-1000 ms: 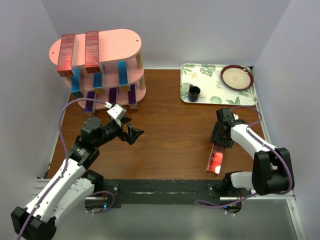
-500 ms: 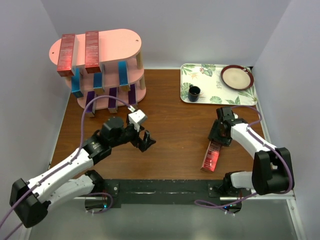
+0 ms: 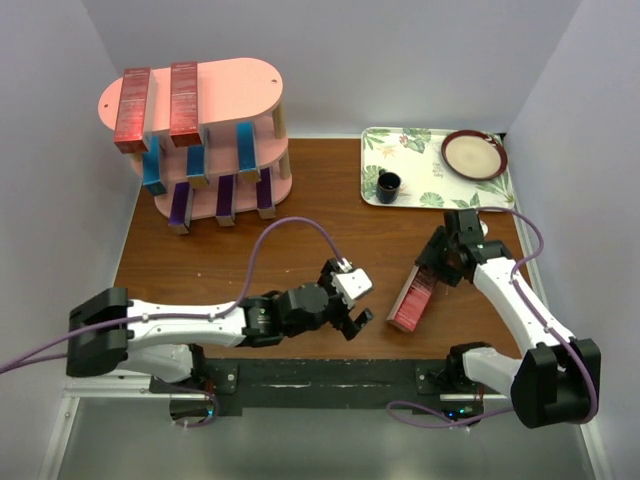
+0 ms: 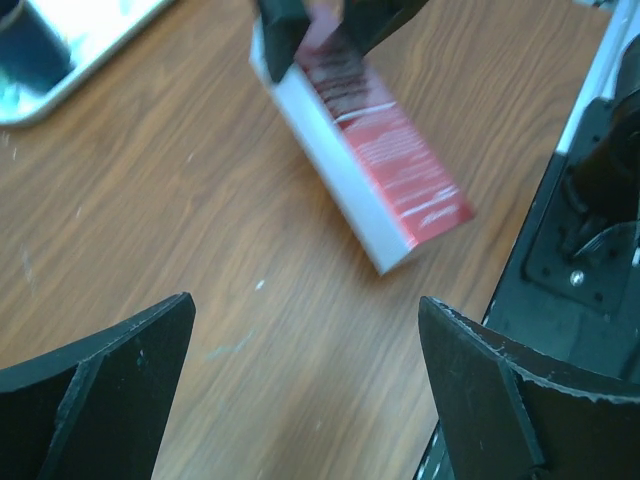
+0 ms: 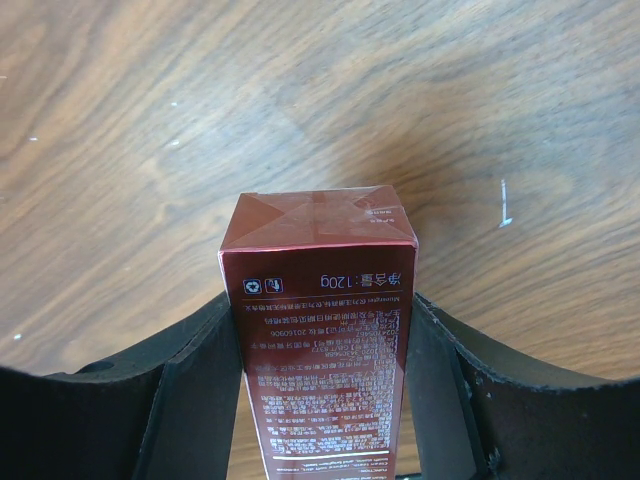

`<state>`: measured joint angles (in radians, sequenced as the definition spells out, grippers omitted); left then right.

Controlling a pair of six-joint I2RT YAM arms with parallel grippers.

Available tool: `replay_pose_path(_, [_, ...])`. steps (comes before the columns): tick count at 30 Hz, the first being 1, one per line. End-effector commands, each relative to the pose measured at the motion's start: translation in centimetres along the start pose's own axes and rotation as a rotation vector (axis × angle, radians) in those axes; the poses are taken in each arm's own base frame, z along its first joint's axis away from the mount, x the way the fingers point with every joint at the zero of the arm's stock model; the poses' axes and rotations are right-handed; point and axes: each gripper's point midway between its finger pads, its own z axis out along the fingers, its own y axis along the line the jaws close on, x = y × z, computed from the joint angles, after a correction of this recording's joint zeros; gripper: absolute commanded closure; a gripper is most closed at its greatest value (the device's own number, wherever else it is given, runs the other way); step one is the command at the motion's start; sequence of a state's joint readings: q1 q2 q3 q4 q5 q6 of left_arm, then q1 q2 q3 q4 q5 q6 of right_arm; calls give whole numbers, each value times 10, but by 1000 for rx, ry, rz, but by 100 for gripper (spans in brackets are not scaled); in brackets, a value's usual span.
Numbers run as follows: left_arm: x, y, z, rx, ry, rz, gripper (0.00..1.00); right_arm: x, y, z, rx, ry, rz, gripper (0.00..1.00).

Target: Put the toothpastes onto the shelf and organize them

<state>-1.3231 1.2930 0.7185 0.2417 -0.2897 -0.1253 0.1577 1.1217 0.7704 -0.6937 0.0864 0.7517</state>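
Note:
My right gripper (image 3: 437,268) is shut on one end of a metallic red toothpaste carton (image 3: 412,299), which slants down-left over the table; it fills the right wrist view (image 5: 322,330) between both fingers. My left gripper (image 3: 358,318) is open and empty, stretched low across the table, a short way left of that carton, which shows ahead in the left wrist view (image 4: 375,150). The pink shelf (image 3: 240,85) at the back left carries two red cartons (image 3: 184,102) on top, three blue (image 3: 197,160) on the middle tier and three purple (image 3: 225,197) on the bottom.
A floral tray (image 3: 425,172) at the back right holds a dark cup (image 3: 388,185) and a brown plate (image 3: 473,154). The black base rail (image 3: 330,378) runs along the near edge. White walls close in both sides.
My left arm has swung from near the shelf down and right across the table toward the red carton. My right gripper has turned the carton from near-vertical to slanting left.

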Motion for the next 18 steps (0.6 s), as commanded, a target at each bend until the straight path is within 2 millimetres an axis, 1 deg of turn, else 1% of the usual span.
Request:
replay_pose_path(1, [-53, -15, 17, -67, -230, 26, 0, -9, 19, -16, -68, -11, 59, 79])
replay_pose_path(2, [-51, -22, 20, -61, -227, 30, 0, -10, 20, -17, -73, -13, 60, 79])
replay_pose_path(3, [-55, -22, 24, -80, -234, 25, 0, -9, 20, -17, -73, -8, 59, 79])
replay_pose_path(4, [-50, -31, 29, -76, -231, 47, 0, -10, 21, -19, -78, -8, 60, 79])
replay_pose_path(5, [-50, -35, 31, -81, -240, 50, 0, -10, 21, -20, -75, -8, 60, 79])
replay_pose_path(6, [-49, -35, 33, -110, -246, 77, 0, -10, 20, -20, -74, -9, 61, 79])
replay_pose_path(7, [-44, -45, 37, -107, -248, 118, 0, -11, 21, -22, -78, -14, 61, 79])
replay_pose_path(8, [-45, -50, 40, -113, -254, 131, 0, -11, 21, -23, -79, -18, 61, 79])
replay_pose_path(9, [-44, -48, 41, -150, -251, 139, 0, -11, 20, -23, -77, -15, 61, 79])
replay_pose_path(10, [-35, -56, 46, -150, -234, 176, 0, -11, 20, -24, -78, -19, 61, 79])
replay_pose_path(11, [-39, -59, 49, -162, -238, 178, 0, -11, 21, -25, -80, -16, 61, 79])
replay_pose_path(12, [-37, -63, 52, -158, -232, 188, 0, -10, 21, -25, -83, -14, 59, 79])
replay_pose_path(13, [-30, -69, 56, -149, -216, 199, 0, -10, 21, -25, -83, -13, 61, 79])
replay_pose_path(15, [-34, -79, 59, -138, -221, 196, 0, -9, 21, -26, -84, -13, 59, 79])
replay_pose_path(16, [-26, -86, 62, -134, -206, 208, 0, -9, 20, -26, -82, -12, 61, 79])
replay_pose_path(17, [-30, -86, 63, -167, -210, 201, 0, -9, 20, -26, -84, -15, 59, 79])
replay_pose_path(18, [-28, -87, 65, -183, -204, 205, 0, -10, 19, -26, -80, -16, 61, 79])
